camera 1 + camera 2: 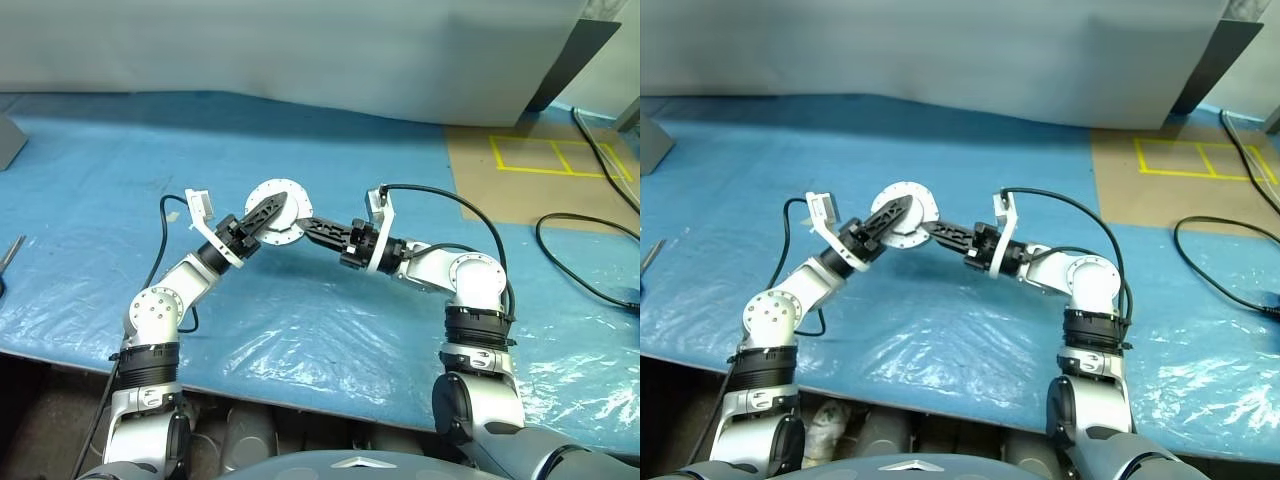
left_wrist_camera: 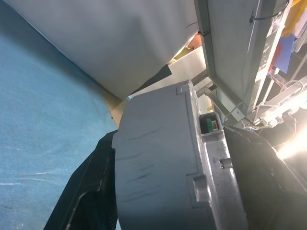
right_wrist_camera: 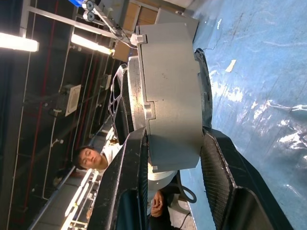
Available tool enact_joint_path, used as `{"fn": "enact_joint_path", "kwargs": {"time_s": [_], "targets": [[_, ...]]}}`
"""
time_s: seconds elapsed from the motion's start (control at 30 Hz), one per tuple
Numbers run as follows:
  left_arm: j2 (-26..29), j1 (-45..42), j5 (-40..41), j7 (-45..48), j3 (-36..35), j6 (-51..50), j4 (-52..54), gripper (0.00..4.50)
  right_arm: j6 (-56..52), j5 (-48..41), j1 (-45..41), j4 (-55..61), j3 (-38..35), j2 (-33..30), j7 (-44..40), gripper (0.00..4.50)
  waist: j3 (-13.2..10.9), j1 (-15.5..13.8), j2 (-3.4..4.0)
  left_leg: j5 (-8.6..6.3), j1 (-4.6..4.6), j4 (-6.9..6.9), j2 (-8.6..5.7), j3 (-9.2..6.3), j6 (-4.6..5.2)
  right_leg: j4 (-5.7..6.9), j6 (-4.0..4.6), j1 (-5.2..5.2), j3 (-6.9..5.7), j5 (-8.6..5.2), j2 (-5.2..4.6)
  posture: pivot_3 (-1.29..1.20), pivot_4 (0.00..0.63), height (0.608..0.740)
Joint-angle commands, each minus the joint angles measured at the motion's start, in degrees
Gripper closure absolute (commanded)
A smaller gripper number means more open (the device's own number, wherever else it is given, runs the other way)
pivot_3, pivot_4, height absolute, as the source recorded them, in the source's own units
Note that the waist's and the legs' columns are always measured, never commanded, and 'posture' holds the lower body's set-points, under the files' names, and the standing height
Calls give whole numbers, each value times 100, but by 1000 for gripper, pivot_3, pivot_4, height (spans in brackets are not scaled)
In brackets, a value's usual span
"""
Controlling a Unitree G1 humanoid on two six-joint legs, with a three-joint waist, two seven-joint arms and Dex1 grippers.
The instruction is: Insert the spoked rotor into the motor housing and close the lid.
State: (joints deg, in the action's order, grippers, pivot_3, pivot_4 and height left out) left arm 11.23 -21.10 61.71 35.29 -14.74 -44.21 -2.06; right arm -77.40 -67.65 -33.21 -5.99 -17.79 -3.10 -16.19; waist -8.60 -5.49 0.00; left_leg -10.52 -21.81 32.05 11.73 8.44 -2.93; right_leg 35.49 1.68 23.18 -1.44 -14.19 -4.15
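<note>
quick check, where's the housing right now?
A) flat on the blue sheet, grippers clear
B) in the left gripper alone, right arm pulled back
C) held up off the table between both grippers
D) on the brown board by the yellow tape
C: the housing sits above the blue sheet, with the left gripper and the right gripper both closed on it from opposite sides.

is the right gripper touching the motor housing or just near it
Touching. In the right wrist view the right gripper's two black fingers press against both flat faces of the grey motor housing, with no gap on either side.
</note>
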Motion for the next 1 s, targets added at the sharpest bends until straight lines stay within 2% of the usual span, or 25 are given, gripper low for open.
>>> {"fn": "enact_joint_path", "kwargs": {"time_s": [0.03,0.2,0.5,0.63,0.87,0.93,1.0], "targets": [[100,16,-277,-20,320,-157,194,1742,688,85,-97,467,-31,35,-147,2929,0,0,0,0,0,0,0,0,0,0,0,0,0,0,0,0,150,740],[121,-84,-173,-24,198,-267,83,1742,432,-186,-122,264,-42,25,-91,1318,-1,0,-2,0,-2,1,-1,0,0,-1,-1,0,0,0,-2,0,150,740],[270,-456,17,-200,-356,-342,-146,1742,417,-225,-149,180,-127,27,2,1318,-1,6,-2,0,-3,-1,0,0,0,0,-1,3,0,0,0,0,150,740],[551,-584,164,-258,-618,-393,-207,1742,417,-217,-153,137,-131,29,35,1318,-2,9,-2,0,-3,-1,0,0,0,0,0,3,0,0,0,0,150,740],[605,-525,136,-255,-633,-444,-200,1742,460,-209,-194,34,-99,37,67,1318,-2,-20,-2,0,-9,-4,-1,0,0,-6,-1,4,-2,0,-1,0,150,740],[528,-507,95,-311,-622,-401,-172,2053,453,-204,-200,18,-96,37,60,1289,-3,-22,-4,0,-14,-3,-2,-1,0,-8,-1,4,-3,0,-2,0,150,740],[495,-502,98,-327,-636,-407,-151,2141,448,-206,-203,7,-101,38,69,1289,-5,-11,-7,0,-14,-2,-1,-1,0,-9,-2,4,-3,1,-1,0,150,740]]}}
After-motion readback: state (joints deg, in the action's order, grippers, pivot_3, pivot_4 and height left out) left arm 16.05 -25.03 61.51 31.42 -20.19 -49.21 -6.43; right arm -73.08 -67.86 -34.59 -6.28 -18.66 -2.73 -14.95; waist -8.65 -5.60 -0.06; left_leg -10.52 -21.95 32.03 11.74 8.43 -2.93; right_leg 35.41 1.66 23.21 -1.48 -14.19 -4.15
